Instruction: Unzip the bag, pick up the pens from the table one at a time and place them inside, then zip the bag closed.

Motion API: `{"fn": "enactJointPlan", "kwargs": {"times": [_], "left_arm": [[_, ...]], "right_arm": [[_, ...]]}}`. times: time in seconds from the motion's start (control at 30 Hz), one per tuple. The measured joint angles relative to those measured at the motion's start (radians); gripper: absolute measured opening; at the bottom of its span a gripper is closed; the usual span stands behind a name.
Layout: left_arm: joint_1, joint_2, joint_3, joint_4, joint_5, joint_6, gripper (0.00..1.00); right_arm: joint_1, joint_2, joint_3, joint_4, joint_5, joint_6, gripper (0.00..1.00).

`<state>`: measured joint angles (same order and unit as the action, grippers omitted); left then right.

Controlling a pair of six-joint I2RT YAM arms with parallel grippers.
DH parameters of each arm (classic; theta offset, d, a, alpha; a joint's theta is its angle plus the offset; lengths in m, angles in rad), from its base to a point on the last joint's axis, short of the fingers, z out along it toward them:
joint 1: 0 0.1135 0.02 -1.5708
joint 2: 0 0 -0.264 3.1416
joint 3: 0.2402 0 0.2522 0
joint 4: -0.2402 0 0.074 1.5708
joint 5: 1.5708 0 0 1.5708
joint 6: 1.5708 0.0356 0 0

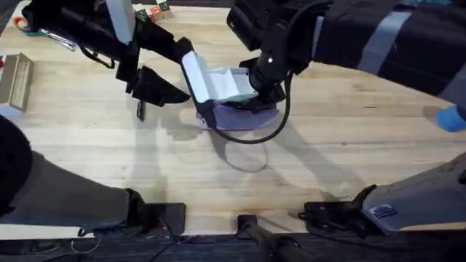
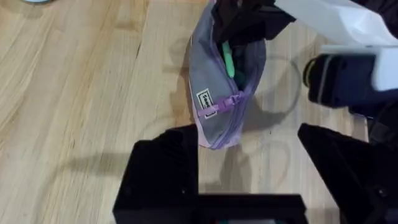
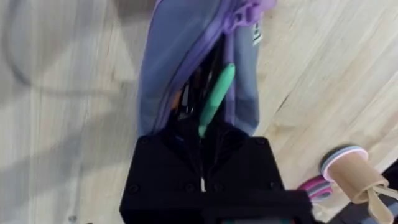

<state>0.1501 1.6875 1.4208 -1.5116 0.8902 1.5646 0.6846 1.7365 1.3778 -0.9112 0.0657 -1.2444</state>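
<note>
The lilac bag point(image 1: 237, 116) lies mid-table with its zipper open. In the left wrist view the bag point(image 2: 217, 99) gapes, the light green pen point(image 2: 229, 59) lying inside and the purple zipper pull point(image 2: 227, 102) near its closer end. In the right wrist view the green pen point(image 3: 214, 99) pokes out of the bag point(image 3: 168, 68). My right gripper point(image 1: 255, 94) point(image 3: 202, 143) is shut on the green pen at the bag's opening. To the bag's left my left gripper point(image 1: 175, 93) point(image 2: 239, 134) hangs open and holds nothing. A short dark stick point(image 1: 140, 110), perhaps the black pen, lies on the table point(image 1: 87, 153) by it.
A tape roll point(image 3: 348, 168) and pink scissors handles point(image 3: 311, 186) lie near the bag's far side. A flat box point(image 1: 14, 80) sits at the left edge, small blocks point(image 1: 156, 11) at the back. A black cable point(image 1: 255, 138) loops in front of the bag.
</note>
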Motion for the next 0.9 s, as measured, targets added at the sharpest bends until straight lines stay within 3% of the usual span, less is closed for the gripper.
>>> {"fn": "enactJointPlan", "kwargs": {"times": [0.37, 0.9], "left_arm": [[0.000, 0.000, 0.000, 0.000, 0.000, 0.000, 0.995], [0.000, 0.000, 0.000, 0.000, 0.000, 0.000, 0.995]], "right_arm": [[0.008, 0.000, -0.001, -0.038, 0.035, -0.096, 0.032], [0.007, 0.037, -0.008, 0.047, -0.117, -0.106, 0.032]]}}
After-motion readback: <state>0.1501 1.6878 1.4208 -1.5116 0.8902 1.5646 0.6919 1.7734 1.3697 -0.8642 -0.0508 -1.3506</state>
